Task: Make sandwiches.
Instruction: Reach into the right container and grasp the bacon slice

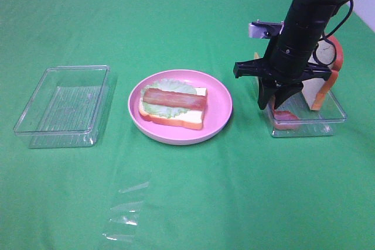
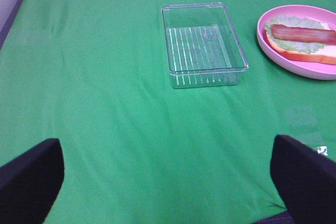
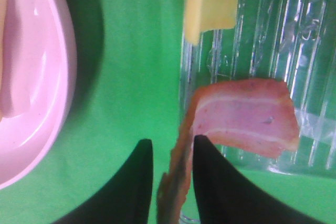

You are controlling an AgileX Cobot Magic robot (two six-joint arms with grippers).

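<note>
OK, your right gripper (image 1: 273, 105) is down in the right tray (image 1: 304, 130), jaws narrow w/ one end of a bacon strip (image 3: 247, 114) standing between them. Can't tell if they're actually pinching it. Left gripper (image 2: 168, 182) is spread wide over bare cloth, holding nothing. The half-built sandwich (image 1: 173, 108) sits on the pink plate (image 1: 220, 95): bread, lettuce, bacon on top. For this step I'd say you want a firm pinch well onto the strip, not just its edge, then a straight lift clear of the tray wall before swinging over. Watch the cheese (image 3: 210, 3) and leaning bread slice (image 1: 310, 92) nearby; don't drag them out.
</note>
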